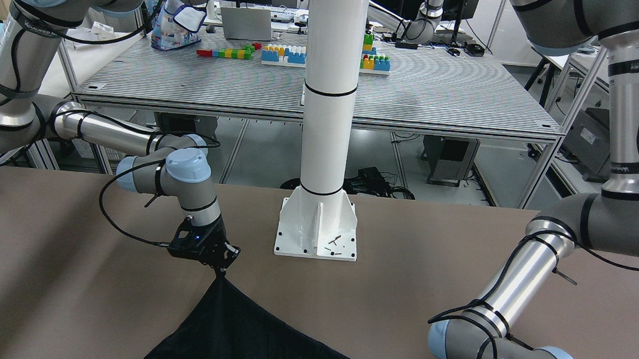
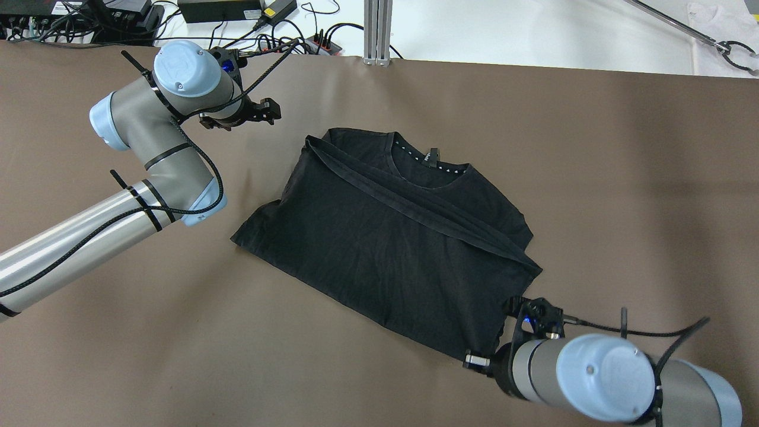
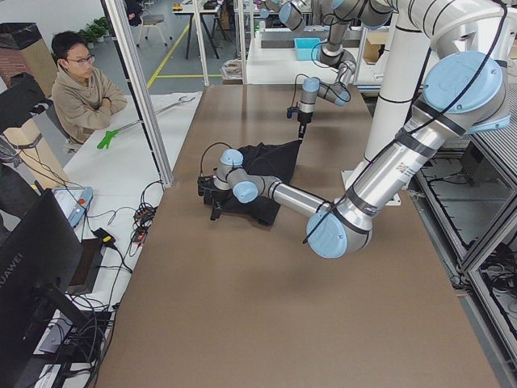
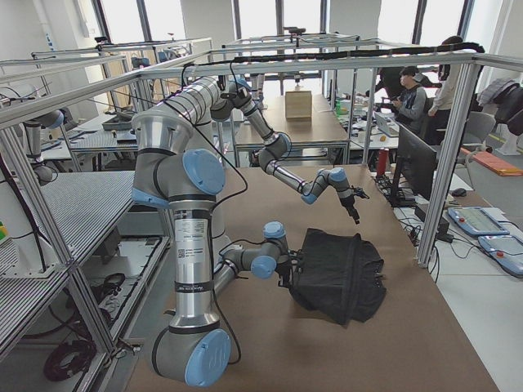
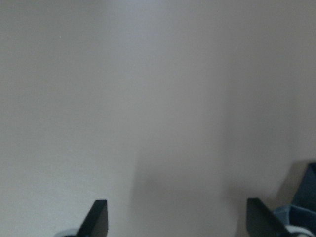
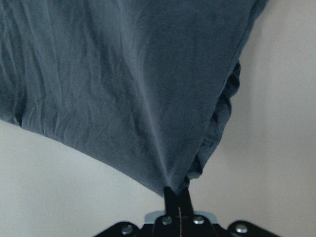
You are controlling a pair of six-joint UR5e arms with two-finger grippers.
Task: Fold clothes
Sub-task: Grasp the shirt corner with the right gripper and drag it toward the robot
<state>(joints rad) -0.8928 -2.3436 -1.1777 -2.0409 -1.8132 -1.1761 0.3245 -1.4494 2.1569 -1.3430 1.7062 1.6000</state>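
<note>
The clothes are one black T-shirt [image 2: 391, 237] lying partly folded on the brown table, with its neckline toward the far edge and a folded band running diagonally across it. My right gripper [image 6: 177, 195] is shut on a corner of the shirt and holds it raised in a peak [image 1: 222, 283] above the table. My left gripper [image 2: 268, 111] hangs over bare table just beyond the shirt's far left corner. Its fingertips [image 5: 98, 217] stand wide apart with nothing between them.
The white pillar's base plate [image 1: 317, 233] is bolted to the table near the raised corner. Cables and power bricks [image 2: 237, 12] lie past the far edge beside an aluminium post [image 2: 378, 29]. A person [image 3: 81, 97] sits beyond that edge.
</note>
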